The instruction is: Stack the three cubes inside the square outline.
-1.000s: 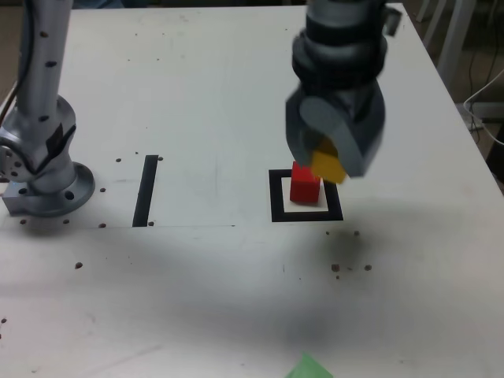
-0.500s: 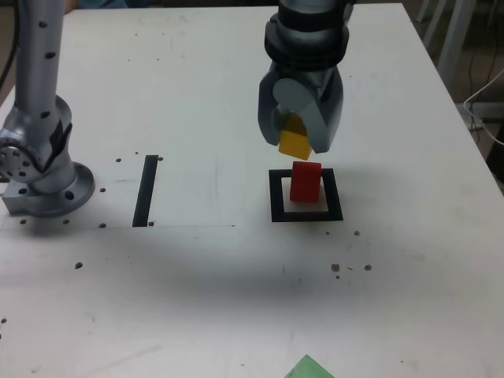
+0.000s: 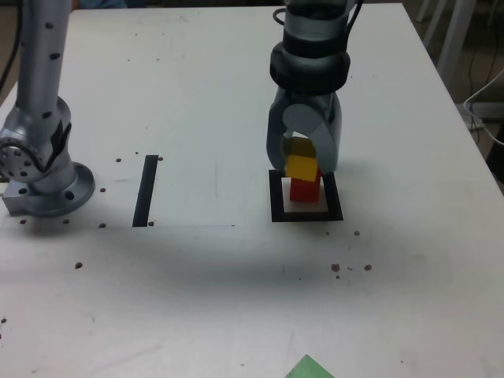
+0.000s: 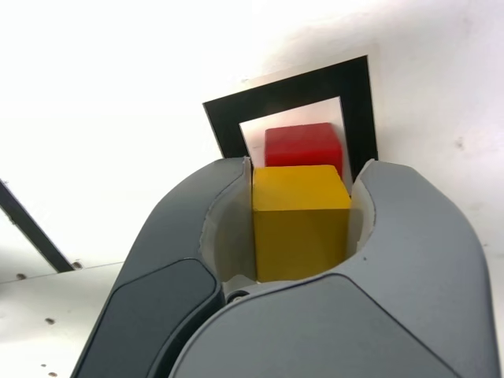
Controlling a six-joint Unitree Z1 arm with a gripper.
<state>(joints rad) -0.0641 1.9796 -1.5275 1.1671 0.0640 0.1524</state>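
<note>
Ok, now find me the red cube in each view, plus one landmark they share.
Exterior view: the red cube is right of centre, inside the black tape outline, partly behind the yellow cube.
Wrist view: near the picture's middle, partly hidden by the yellow cube.
Shared landmark: the black tape outline around it.

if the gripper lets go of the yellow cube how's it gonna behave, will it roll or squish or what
The yellow cube probably won't roll, given its flat faces and square edges. It seems stiff: no bulging shows between the fingers. Released off-centre over the red cube, it might tip, since the two look similar in width.
</note>
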